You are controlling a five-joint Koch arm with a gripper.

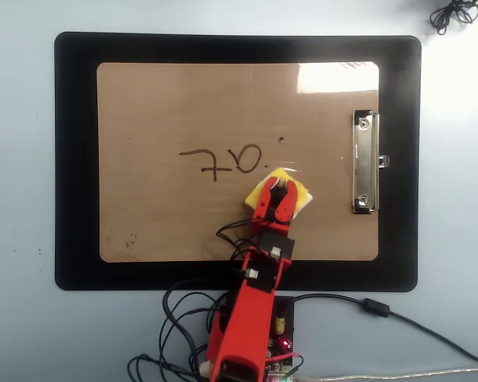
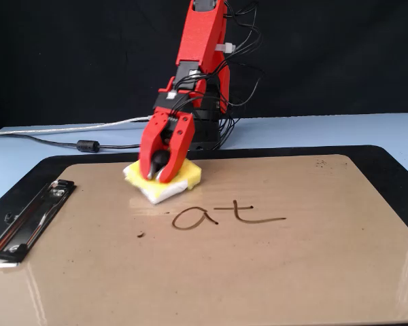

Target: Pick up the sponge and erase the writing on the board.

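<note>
The sponge (image 1: 296, 191) is judged to be light, soft foam that yields when pressed, so it is best taken across two opposite sides, and it is seen lying on the board (image 1: 159, 223) just beside the writing (image 1: 221, 161), toward the arm's base. The gripper (image 2: 162, 170) is closed on the sponge from above, with the arm reaching forward and pitched steeply down

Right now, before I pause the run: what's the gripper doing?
Gripper: closed on the sponge, pressing it onto the board.
</note>
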